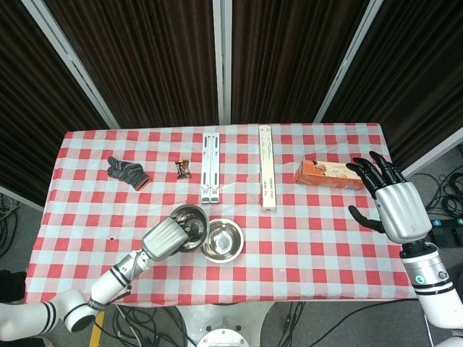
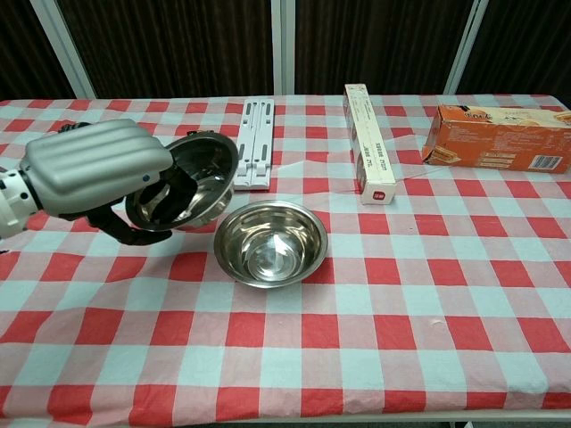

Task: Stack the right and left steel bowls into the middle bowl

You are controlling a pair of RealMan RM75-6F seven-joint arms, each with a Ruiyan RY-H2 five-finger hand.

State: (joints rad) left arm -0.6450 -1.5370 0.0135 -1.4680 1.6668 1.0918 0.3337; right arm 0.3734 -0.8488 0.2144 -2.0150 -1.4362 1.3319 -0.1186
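Note:
My left hand (image 1: 166, 238) (image 2: 94, 169) grips a steel bowl (image 1: 189, 224) (image 2: 189, 181) by its rim and holds it tilted above the table, just left of the other steel bowl (image 1: 222, 240) (image 2: 270, 242). That bowl sits upright on the checked cloth near the front middle. In the chest view the held bowl's rim hangs over the resting bowl's left edge. My right hand (image 1: 393, 202) hovers open at the right table edge, fingers spread, holding nothing; the chest view does not show it.
A dark glove (image 1: 127, 172) lies back left, a snack wrapper (image 1: 182, 168) beside it. A white folding stand (image 1: 210, 176) and a long narrow box (image 1: 268, 176) lie behind the bowls. An orange box (image 1: 329, 174) rests back right.

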